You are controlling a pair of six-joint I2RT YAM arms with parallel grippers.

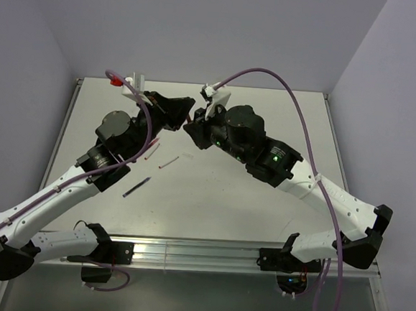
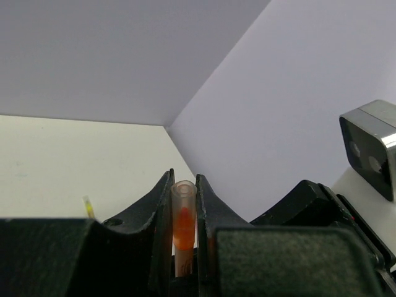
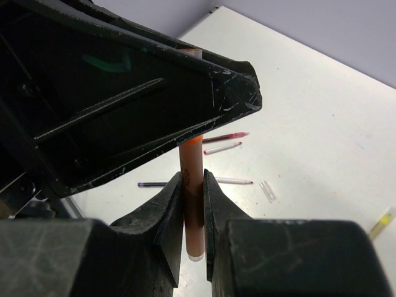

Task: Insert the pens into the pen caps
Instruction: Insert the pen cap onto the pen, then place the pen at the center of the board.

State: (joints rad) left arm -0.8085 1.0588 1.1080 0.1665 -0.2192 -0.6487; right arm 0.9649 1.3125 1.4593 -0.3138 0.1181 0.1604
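A pale clear pen cap (image 2: 184, 207) stands between the fingers of my left gripper (image 2: 184, 179), which is shut on it. An orange pen tip shows inside the cap, with a pale barrel below it. My right gripper (image 3: 192, 176) is shut on that pen (image 3: 193, 185), a pale barrel with an orange collar that runs up behind the left gripper's finger (image 3: 154, 93). In the top view the left gripper (image 1: 178, 117) and right gripper (image 1: 193, 129) meet tip to tip above the table's far middle; a short reddish piece of the pen shows between them there.
Loose pens lie on the white table (image 1: 262, 196): a dark one (image 1: 137, 187), a pale one (image 1: 168, 163), a reddish one (image 1: 152, 151), and a yellow one (image 3: 382, 223). A clear cap (image 3: 267, 190) lies near them. Purple cables (image 1: 304, 127) arc over both arms.
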